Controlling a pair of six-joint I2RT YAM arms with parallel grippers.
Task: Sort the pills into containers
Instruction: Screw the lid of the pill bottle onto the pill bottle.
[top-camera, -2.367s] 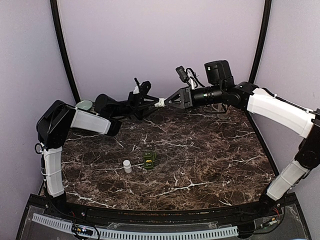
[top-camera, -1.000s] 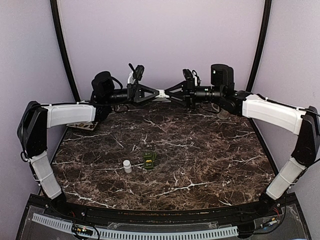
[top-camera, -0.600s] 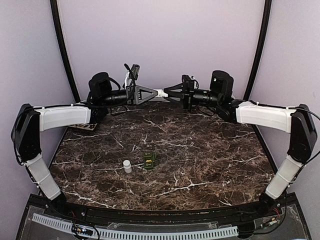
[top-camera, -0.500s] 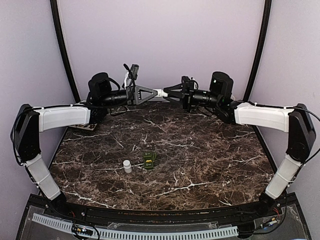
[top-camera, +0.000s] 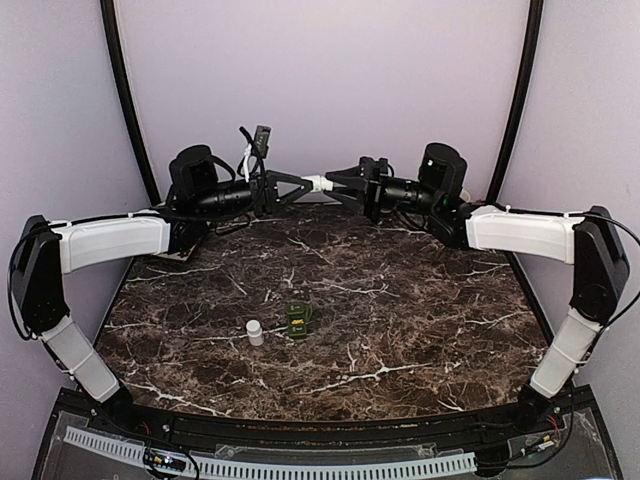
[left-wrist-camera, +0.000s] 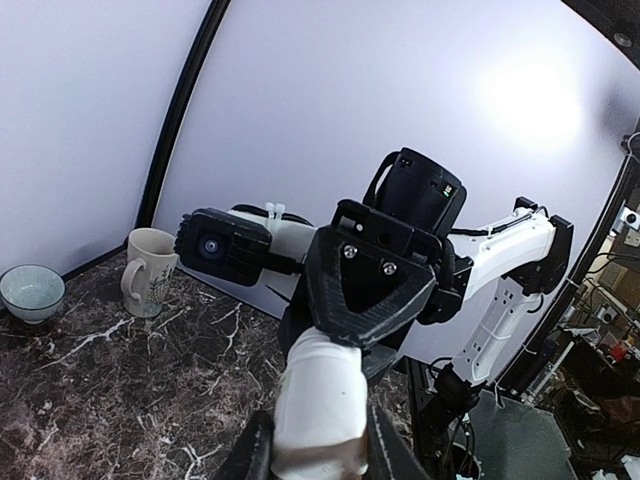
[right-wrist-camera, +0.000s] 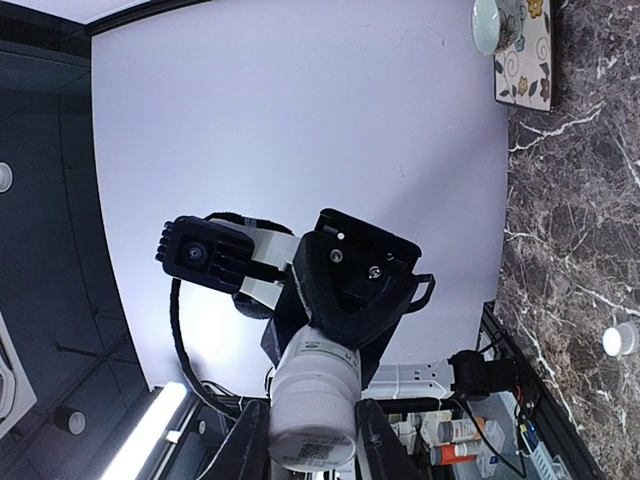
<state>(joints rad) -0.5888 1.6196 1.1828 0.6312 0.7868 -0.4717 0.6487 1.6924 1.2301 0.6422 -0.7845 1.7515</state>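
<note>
Both ends of the pill bottle (top-camera: 318, 184) are clenched, one by the left gripper (top-camera: 304, 184), the other by the right gripper (top-camera: 333, 184), high over the far edge of the table (top-camera: 420, 300), well apart from the green box (top-camera: 298, 318) and small white bottle (top-camera: 255, 332) below. It looks light, stiff and smooth, so squeeze body and cap squarely

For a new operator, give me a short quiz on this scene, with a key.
1. True or false: the green container stands on the table, away from both pincers.
2. What do the left pincer and the right pincer hold between them? A) the green container B) a white bottle C) nothing
3. Fill in: in the top view, the small white object stands to the ___ of the green container.
Key: 1 true; 2 B; 3 left.
</note>
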